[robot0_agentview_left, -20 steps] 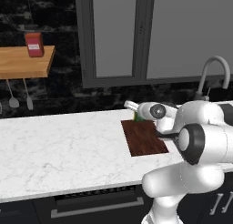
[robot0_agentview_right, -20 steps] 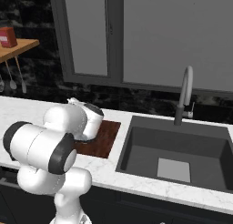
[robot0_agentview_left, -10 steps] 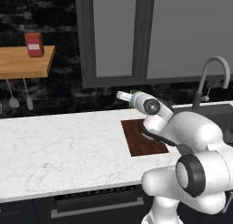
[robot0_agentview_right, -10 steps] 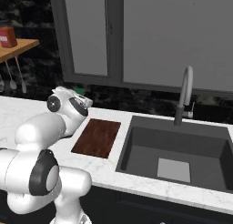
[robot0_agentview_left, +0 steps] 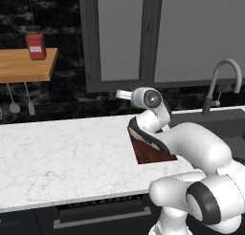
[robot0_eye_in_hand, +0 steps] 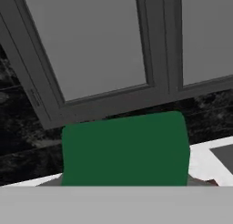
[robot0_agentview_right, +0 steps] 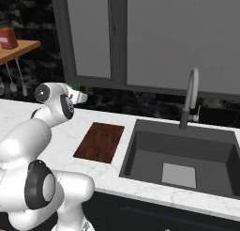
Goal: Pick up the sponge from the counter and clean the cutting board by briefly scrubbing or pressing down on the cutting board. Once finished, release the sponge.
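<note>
We see the long white marble worktop with faint grey veins (robot0_agentview_left: 62, 157) running over dark cabinets, with a dark sunken sink basin (robot0_agentview_right: 187, 159) at its right end and a curved grey tap (robot0_agentview_right: 190, 101) behind it. A grey-framed window sits above in the black wall.

An orange-brown wooden shelf (robot0_agentview_left: 26, 64) sits high on the left, a small red box (robot0_agentview_left: 36, 46) on top, two utensils (robot0_agentview_left: 21, 102) hanging under it.

The flat dark reddish-brown wooden cutting board (robot0_agentview_right: 100, 142) lies on the worktop just left of the sink; in the left base view the arm's white link covers part of it (robot0_agentview_left: 150, 153).

The white arm's hand is raised above the worktop, over the back edge beyond the board. The pincer (robot0_agentview_right: 77, 91) points toward the back wall, and we spot a sliver of green at its tip there.

The small rectangular sponge with dark green top (robot0_eye_in_hand: 125, 150) is up in the air, clear of the board and worktop, and sits right in front of the hand camera. The pincer is clamped on it; the fingertips themselves we cannot make out.
</note>
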Controlling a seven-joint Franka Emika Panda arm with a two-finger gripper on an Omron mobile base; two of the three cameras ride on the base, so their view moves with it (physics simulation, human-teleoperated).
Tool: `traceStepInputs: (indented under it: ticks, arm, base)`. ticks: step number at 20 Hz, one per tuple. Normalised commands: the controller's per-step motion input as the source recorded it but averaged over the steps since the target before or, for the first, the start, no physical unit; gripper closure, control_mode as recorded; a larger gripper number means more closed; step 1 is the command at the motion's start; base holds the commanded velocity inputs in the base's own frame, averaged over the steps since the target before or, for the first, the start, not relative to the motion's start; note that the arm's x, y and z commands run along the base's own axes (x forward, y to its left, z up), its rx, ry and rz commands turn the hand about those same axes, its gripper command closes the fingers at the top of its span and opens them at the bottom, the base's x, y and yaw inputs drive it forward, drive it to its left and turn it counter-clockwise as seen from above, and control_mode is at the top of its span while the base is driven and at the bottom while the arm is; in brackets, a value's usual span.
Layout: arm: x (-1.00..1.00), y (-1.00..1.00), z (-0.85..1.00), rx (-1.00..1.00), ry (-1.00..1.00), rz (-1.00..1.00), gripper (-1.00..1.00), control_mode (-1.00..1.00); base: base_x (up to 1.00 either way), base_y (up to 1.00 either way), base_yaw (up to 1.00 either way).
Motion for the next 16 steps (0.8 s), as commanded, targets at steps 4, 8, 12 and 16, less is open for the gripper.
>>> traceStepInputs:
  ticks: [4, 8, 12, 16]
  arm:
    - [-0.29, 0.0, 0.4, 0.0, 0.57, 0.02, 1.0, -1.0]
    - [-0.29, 0.09, 0.17, 0.0, 0.49, 0.01, 1.0, -1.0]
    - [-0.3, 0.25, -0.48, 0.01, 0.14, 0.0, 1.0, -1.0]
    - [-0.18, 0.37, -0.68, 0.01, 0.07, 0.0, 1.0, -1.0]
  base:
    - [0.0, 0.0, 0.0]
    - [0.0, 0.0, 0.0]
    - [0.0, 0.0, 0.0]
    - [0.0, 0.0, 0.0]
